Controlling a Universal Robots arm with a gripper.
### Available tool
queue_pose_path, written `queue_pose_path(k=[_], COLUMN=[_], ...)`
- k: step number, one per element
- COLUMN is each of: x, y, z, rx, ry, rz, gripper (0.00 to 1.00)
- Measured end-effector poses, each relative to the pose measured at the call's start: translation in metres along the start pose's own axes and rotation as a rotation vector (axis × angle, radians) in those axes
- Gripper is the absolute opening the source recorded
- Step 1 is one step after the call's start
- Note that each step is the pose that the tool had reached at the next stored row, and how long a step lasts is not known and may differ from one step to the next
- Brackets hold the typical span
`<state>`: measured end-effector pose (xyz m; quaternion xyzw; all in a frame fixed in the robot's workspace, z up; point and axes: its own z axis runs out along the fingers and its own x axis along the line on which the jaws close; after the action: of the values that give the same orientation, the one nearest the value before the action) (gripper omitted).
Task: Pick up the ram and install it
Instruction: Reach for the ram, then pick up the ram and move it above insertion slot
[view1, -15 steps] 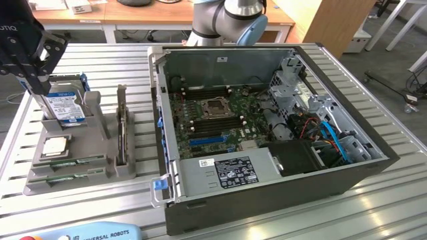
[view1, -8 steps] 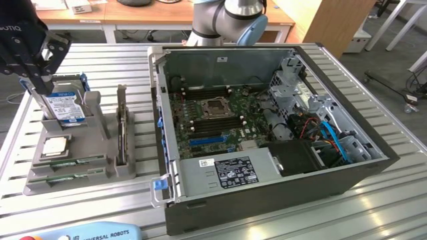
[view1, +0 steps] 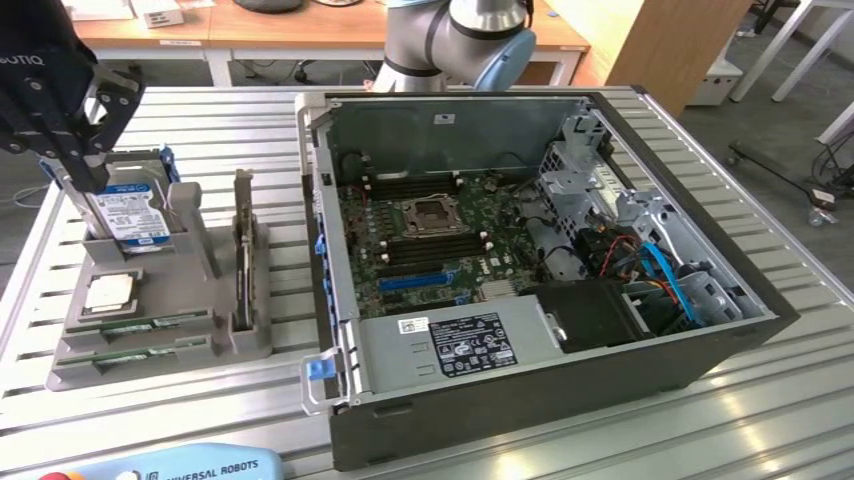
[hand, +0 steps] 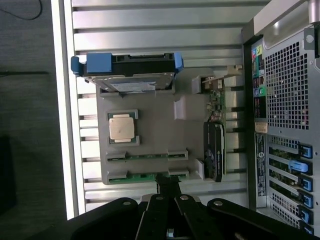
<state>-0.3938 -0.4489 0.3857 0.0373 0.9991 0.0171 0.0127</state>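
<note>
Wrist view has the tool (hand: 168, 181) with its fingers pressed together, gripping nothing, its tips over the outer ram (hand: 132, 177). That ram lies flat in its slot at the edge of the grey tray (hand: 150, 125); the tips are well above it, not touching. A second ram stick (hand: 147, 155) lies in the neighbouring slot, near the processor (hand: 122, 127). To the exterior view's right of the tray, an open computer case (view1: 561, 395) stands on the bench (view1: 774, 400).

Table (hand: 150, 30): silver, patterned with parallel ribs. Holder tray (hand: 155, 125): plain grey. Ram (hand: 141, 176): green with small dark chips. Processor (hand: 122, 127): silver. Hard drive (view1: 134, 215): white-and-blue label, with a blue carrier (hand: 130, 62). Expansion card (hand: 215, 150): dark. Computer case (view1: 534, 400): black. Motherboard (view1: 414, 240): green, with a blue slot.
</note>
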Motion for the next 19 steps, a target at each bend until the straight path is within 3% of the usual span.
queue_pose_path(k=[19], x=[-0.0001], y=[-0.0025], z=[0.0000], rx=[-0.0002], ry=[0.0006], rz=[-0.015], gripper=[0.10])
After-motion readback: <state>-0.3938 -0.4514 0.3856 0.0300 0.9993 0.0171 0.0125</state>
